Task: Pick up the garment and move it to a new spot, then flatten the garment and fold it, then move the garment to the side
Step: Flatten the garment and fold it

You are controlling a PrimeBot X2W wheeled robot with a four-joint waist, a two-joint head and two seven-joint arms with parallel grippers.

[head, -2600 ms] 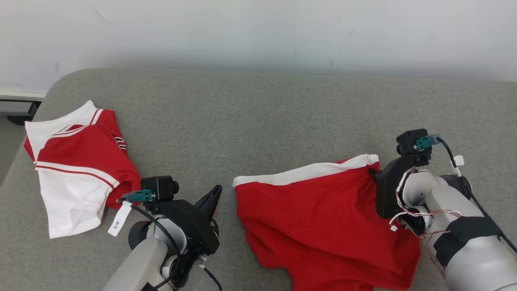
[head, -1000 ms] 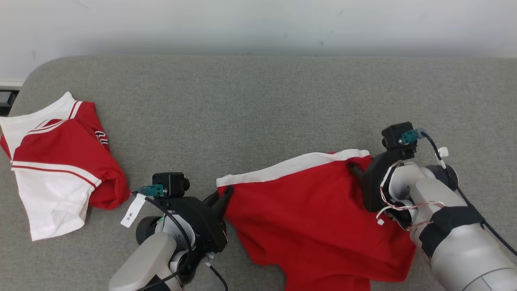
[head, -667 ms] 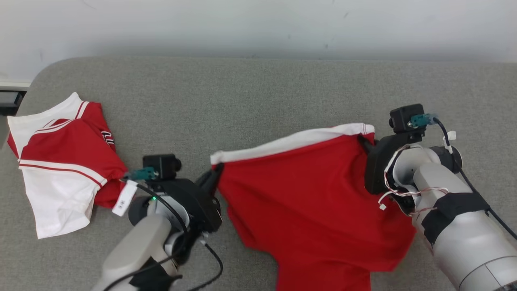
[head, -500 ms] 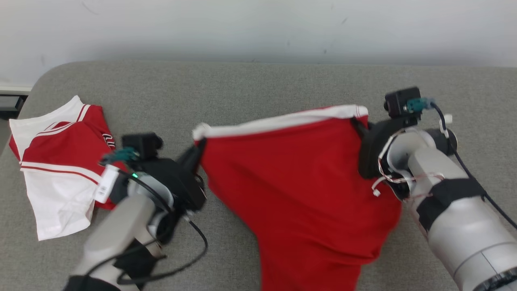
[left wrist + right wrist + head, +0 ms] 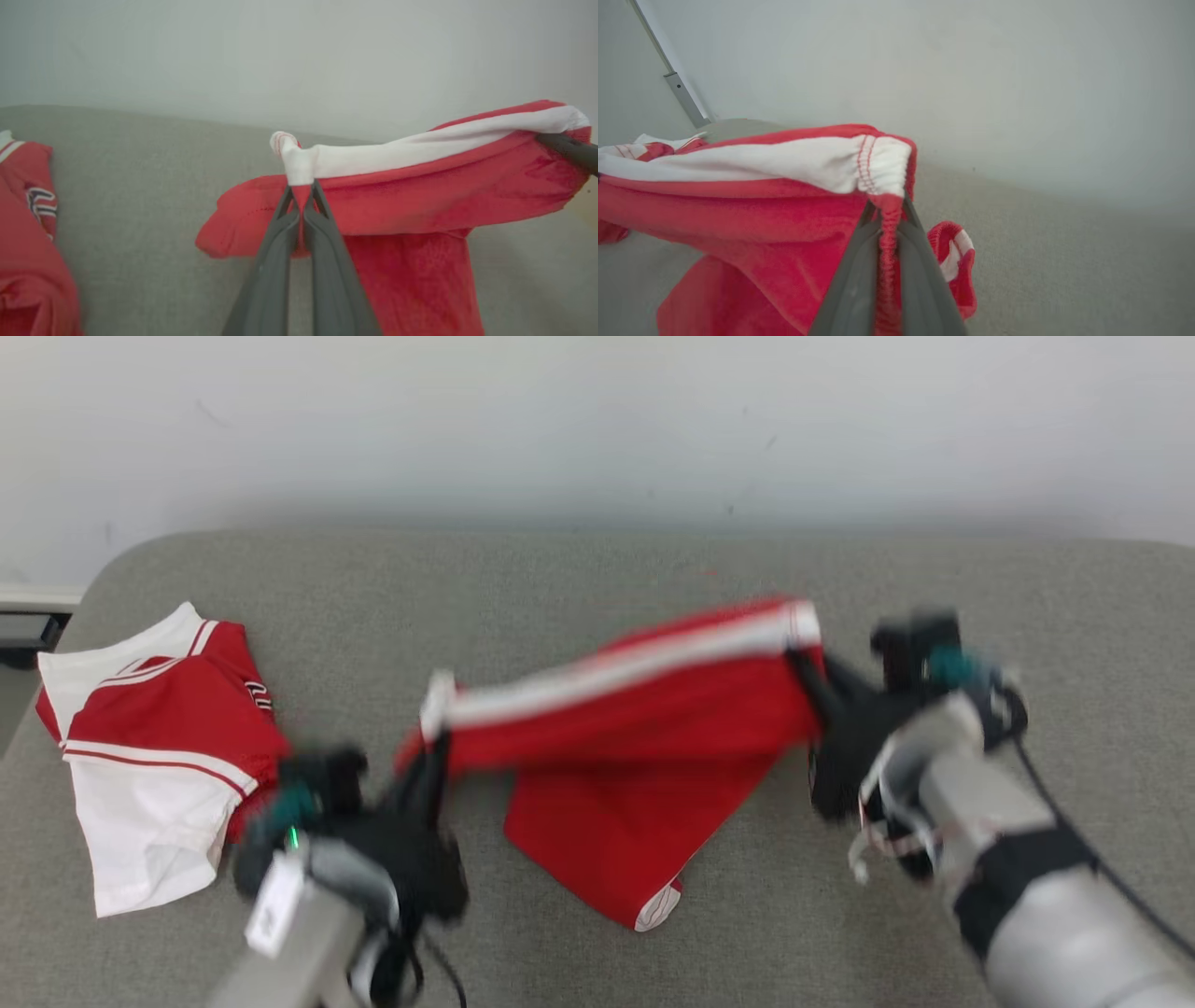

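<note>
The garment (image 5: pixel 635 737) is a pair of red shorts with a white side stripe, held up above the grey couch (image 5: pixel 579 588) and stretched between my two grippers. My left gripper (image 5: pixel 431 747) is shut on the stripe's left corner; in the left wrist view its fingers (image 5: pixel 299 205) pinch the cloth (image 5: pixel 402 196) just below the white band. My right gripper (image 5: pixel 805 665) is shut on the right corner, and the right wrist view shows its fingers (image 5: pixel 887 210) clamped on the gathered red seam (image 5: pixel 784 196). The shorts' legs hang down to the cushion.
A folded red and white shirt (image 5: pixel 159 747) lies at the couch's left end. The white wall (image 5: pixel 597 420) runs right behind the couch. Grey cushion stretches to the right of my right arm.
Both grippers have closed on the stripe's corners and lifted the shorts off the cushion, swinging them up and away from me. The camera has shifted too.
</note>
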